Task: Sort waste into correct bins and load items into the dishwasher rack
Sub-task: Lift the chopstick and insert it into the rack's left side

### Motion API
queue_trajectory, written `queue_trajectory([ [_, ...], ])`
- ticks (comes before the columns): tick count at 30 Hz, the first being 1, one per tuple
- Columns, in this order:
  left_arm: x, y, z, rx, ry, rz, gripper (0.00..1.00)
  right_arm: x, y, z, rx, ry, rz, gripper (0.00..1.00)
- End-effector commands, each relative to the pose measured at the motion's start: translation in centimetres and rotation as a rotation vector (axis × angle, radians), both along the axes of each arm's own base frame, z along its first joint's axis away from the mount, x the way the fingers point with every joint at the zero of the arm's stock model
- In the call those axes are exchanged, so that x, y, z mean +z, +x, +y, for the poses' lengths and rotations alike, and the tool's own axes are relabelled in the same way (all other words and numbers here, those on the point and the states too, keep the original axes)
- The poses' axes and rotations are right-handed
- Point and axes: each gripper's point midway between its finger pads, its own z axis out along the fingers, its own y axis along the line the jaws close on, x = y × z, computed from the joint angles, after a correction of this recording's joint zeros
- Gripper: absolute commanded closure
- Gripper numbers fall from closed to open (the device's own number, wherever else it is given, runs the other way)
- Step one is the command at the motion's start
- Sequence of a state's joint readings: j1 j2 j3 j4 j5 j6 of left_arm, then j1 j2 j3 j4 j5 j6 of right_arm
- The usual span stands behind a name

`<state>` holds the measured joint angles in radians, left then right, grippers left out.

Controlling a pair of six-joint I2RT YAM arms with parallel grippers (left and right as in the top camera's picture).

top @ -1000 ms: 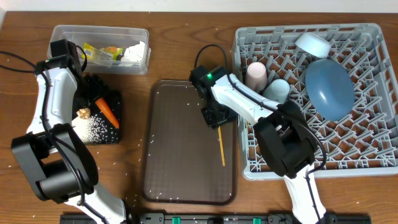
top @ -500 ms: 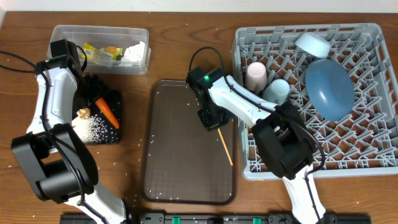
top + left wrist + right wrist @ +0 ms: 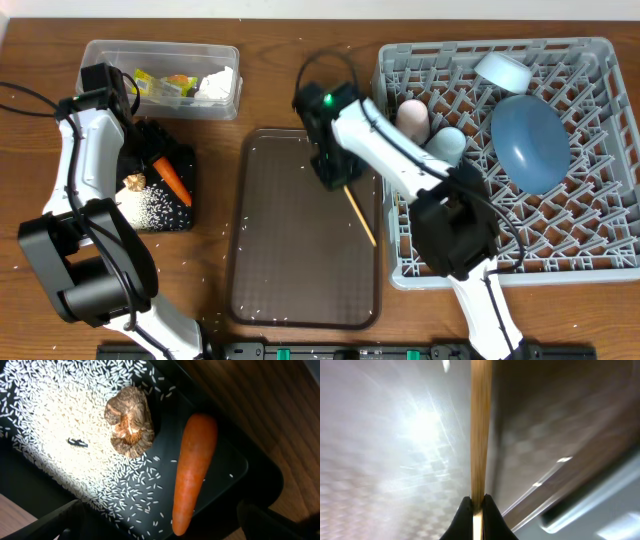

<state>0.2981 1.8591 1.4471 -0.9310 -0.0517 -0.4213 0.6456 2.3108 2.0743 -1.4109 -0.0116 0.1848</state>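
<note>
My right gripper [image 3: 336, 180] [image 3: 476, 506] is shut on one thin wooden chopstick [image 3: 361, 217] [image 3: 481, 430], held slanted over the right side of the brown serving tray [image 3: 290, 270]. I see no second chopstick. The grey dishwasher rack [image 3: 600, 240] holds the blue plate [image 3: 530, 140], small bowl [image 3: 503, 70], pink cup [image 3: 411, 118] and light-blue cup [image 3: 447, 146]. My left gripper [image 3: 152, 140] [image 3: 160, 532] is open above the black tray [image 3: 185, 215] [image 3: 235, 467], which holds the carrot [image 3: 172, 180] [image 3: 192, 470], brown lump [image 3: 134, 182] [image 3: 130, 427] and rice [image 3: 150, 208] [image 3: 55, 420].
The clear tub [image 3: 110, 55] at the back left holds the yellow-green wrapper [image 3: 165, 83] and white tissue [image 3: 216, 83]. Stray rice grains dot the serving tray and the wooden table. The rack's near-left edge lies close to the chopstick's lower end.
My right gripper has moved up and to the left with the chopstick. The chopstick has swung from upright to slanted, its free end pointing toward the rack. The left arm has not moved.
</note>
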Motion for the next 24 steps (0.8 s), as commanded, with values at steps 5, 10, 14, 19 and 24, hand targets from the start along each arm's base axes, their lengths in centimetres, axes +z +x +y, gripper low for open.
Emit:
queue_trajectory([
  [5, -0.6, -0.2, -0.1, 0.001, -0.004, 0.018, 0.02, 7.8, 4.2, -1.2, -0.056, 0.119, -0.125, 0.99],
  [10, -0.6, -0.2, -0.1, 0.001, -0.004, 0.018, 0.02, 10.5, 5.1, -4.5, -0.157, 0.126, -0.126, 0.99],
  [14, -0.6, -0.2, -0.1, 0.001, -0.004, 0.018, 0.02, 11.3, 5.8, -7.2, -0.23, 0.149, -0.106, 0.99],
  [19, -0.6, -0.2, -0.1, 0.001, -0.004, 0.018, 0.02, 11.4, 6.9, -9.5, -0.301, 0.192, -0.088, 0.99],
  [24, -0.6, -0.2, -0.1, 0.001, -0.004, 0.018, 0.02, 11.4, 7.5, -11.2, -0.344, 0.19, -0.091, 0.99],
])
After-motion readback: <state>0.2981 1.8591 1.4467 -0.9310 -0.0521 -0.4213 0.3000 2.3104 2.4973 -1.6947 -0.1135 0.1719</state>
